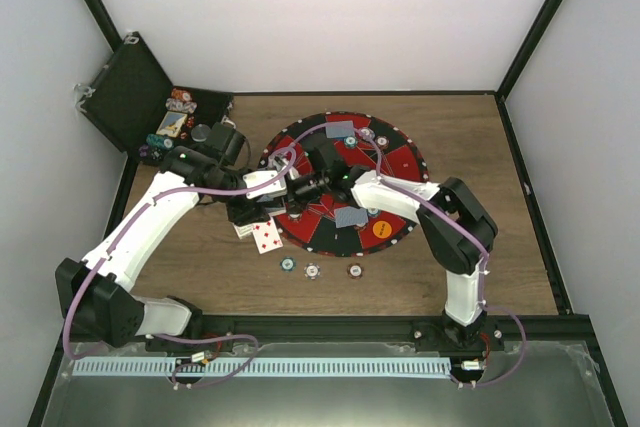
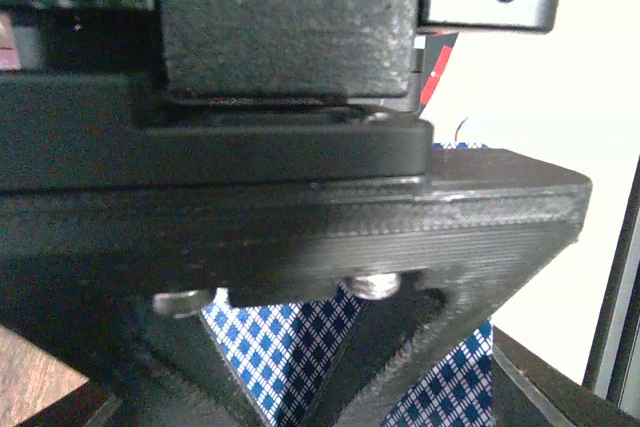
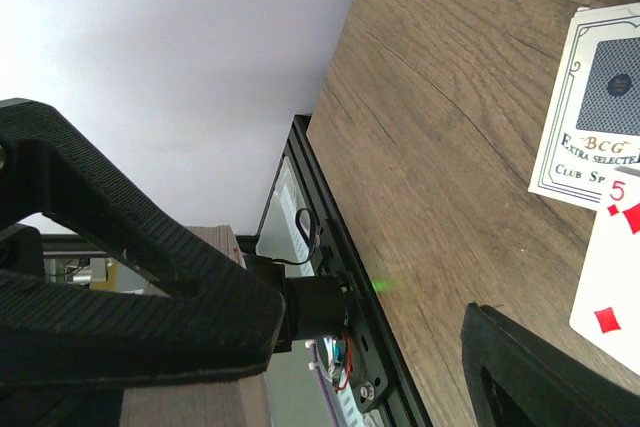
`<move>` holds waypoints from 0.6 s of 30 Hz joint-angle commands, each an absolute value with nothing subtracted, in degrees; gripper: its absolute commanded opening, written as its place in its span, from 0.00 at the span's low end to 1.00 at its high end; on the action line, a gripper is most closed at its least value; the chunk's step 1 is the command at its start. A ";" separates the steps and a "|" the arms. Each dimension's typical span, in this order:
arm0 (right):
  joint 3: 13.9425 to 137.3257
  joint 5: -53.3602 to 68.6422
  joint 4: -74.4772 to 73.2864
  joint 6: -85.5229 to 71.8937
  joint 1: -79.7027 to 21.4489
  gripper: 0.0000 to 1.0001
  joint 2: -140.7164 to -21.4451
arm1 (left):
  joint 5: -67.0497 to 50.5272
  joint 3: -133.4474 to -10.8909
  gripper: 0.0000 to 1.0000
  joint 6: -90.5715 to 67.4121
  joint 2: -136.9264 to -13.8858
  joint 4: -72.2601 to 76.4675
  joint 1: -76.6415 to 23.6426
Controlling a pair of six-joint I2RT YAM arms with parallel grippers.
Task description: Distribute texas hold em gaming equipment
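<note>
Red-and-black mat [image 1: 400,162] is sitting on the desk [image 1: 480,147] in the top view, chips [image 1: 313,270] lying just before it. I'm holding my left claw [image 1: 247,210] by its left rim, likely so the right claw [image 1: 300,188] can draw from it.

Left wrist: it is clamping blue-checked cards [image 2: 265,357], probably the deck.

Right wrist: those jaws are standing apart and empty, a five of diamonds [image 3: 612,267] lying face up on the desk.

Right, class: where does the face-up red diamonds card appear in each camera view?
Top external: diamonds card, left of centre, on bare wood.
Left wrist: not in it.
Right wrist: diamonds card, at the lower right edge.
Shared landmark: the wooden table.
</note>
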State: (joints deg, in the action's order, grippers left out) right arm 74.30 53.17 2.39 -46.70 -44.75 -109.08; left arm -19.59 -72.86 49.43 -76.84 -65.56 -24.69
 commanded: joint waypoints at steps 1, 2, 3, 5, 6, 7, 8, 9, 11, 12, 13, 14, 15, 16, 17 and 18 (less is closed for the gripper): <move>72.60 49.51 -2.68 -44.87 -44.30 0.77 -107.01 | -21.15 -75.69 0.04 48.95 -75.31 -65.37 -24.78; 72.42 49.47 -2.72 -44.86 -44.30 0.77 -106.69 | -21.13 -75.77 0.04 48.91 -75.22 -65.45 -24.84; 72.11 49.46 -2.71 -44.91 -44.30 0.77 -106.30 | -21.24 -75.76 0.04 48.86 -75.11 -65.48 -24.85; 71.63 49.19 -2.68 -44.91 -44.30 0.78 -105.81 | -21.23 -75.68 0.04 48.91 -74.90 -65.48 -24.87; 71.53 49.17 -2.76 -44.75 -44.30 0.78 -105.61 | -21.14 -75.64 0.04 48.91 -74.76 -65.51 -24.87; 71.40 49.03 -2.99 -44.69 -44.30 0.78 -105.54 | -21.06 -75.63 0.04 48.99 -74.71 -65.56 -24.87; 71.37 48.94 -3.21 -44.54 -44.22 0.78 -105.54 | -20.95 -75.53 0.04 49.10 -74.63 -65.71 -24.87; 71.31 49.00 -3.44 -44.42 -44.16 0.78 -105.49 | -21.00 -75.46 0.04 49.17 -74.54 -65.81 -24.85; 71.15 48.83 -3.80 -44.07 -43.85 0.78 -105.35 | -21.03 -75.34 0.04 49.22 -74.32 -65.78 -24.87; 71.07 48.96 -3.86 -44.02 -43.59 0.78 -105.26 | -21.04 -75.26 0.04 49.30 -74.27 -65.81 -24.87; 71.02 49.11 -3.86 -43.88 -43.25 0.78 -105.22 | -21.08 -75.17 0.04 49.37 -74.25 -65.90 -24.87; 71.02 49.27 -3.84 -43.94 -42.87 0.78 -105.22 | -21.09 -75.03 0.04 49.44 -74.26 -65.79 -24.87; 71.09 49.46 -3.80 -43.94 -42.58 0.78 -105.24 | -21.05 -74.79 0.04 49.52 -74.24 -65.58 -24.85; 71.30 49.69 -3.75 -43.86 -42.33 0.78 -105.22 | -20.96 -74.30 0.04 49.56 -74.26 -65.34 -24.87; 71.54 49.90 -3.78 -43.73 -42.26 0.78 -105.16 | -20.81 -73.93 0.04 49.62 -74.17 -64.91 -24.87; 71.74 50.22 -3.58 -43.54 -42.27 0.78 -105.16 | -20.58 -73.50 0.04 49.65 -74.20 -64.42 -24.87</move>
State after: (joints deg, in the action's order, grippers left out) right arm 72.20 51.33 0.08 -45.04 -43.51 -105.89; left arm -19.68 -73.17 49.19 -76.66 -65.69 -24.84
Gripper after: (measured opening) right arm 0.777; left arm 0.623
